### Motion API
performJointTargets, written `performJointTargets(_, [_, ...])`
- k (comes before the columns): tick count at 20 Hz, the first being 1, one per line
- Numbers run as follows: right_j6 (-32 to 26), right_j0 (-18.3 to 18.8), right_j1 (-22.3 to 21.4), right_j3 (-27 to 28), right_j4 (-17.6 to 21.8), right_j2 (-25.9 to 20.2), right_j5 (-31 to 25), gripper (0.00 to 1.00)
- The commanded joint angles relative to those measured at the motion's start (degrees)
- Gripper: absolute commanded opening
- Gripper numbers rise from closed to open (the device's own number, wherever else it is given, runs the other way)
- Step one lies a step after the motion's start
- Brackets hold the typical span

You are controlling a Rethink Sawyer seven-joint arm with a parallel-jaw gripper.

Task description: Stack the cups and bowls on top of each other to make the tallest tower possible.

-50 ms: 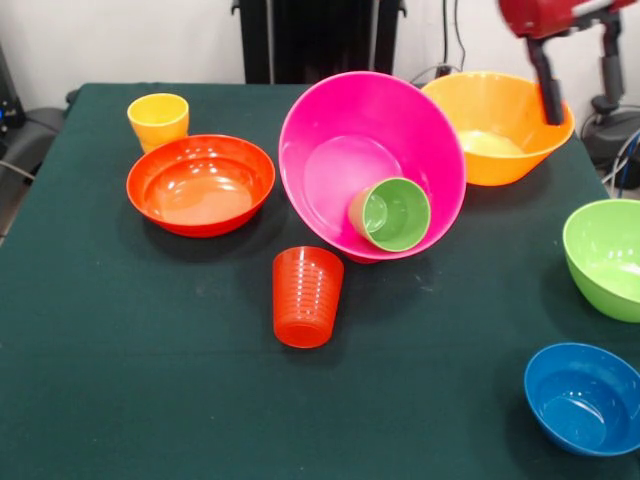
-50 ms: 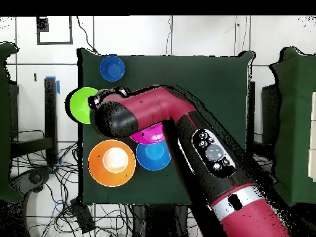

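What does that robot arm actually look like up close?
The arm is a thick rounded tube in glossy dark red, with a black joint cap, a silver band near its base, and a black panel of round buttons. In the front view, a thin black finger hangs from it.

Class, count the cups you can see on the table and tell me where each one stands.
3: a yellow cup behind the red-orange bowl, a light green cup lying inside the tilted pink bowl, a ribbed orange-red cup in front.

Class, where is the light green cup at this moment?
In the front view, the light green cup lies on its side inside the tilted pink bowl, mid-table, just behind the orange-red ribbed cup.
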State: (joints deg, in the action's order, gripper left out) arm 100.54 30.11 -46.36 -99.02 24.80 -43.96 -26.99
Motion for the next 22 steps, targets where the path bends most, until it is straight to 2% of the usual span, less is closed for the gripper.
performJointTargets(1, [8.68,-4.45,1.18,5.46,-0.05,7.47,-0.74,1.00])
performJointTargets(7, [8.51,-8.30,3.50,11.03,2.66,13.81,-2.94,1.00])
performJointTargets(12, [4.22,-8.08,8.47,14.24,3.73,14.47,-1.62,1.00])
performJointTargets(22, [3.09,-9.13,8.38,14.35,3.91,17.78,-3.57,1.00])
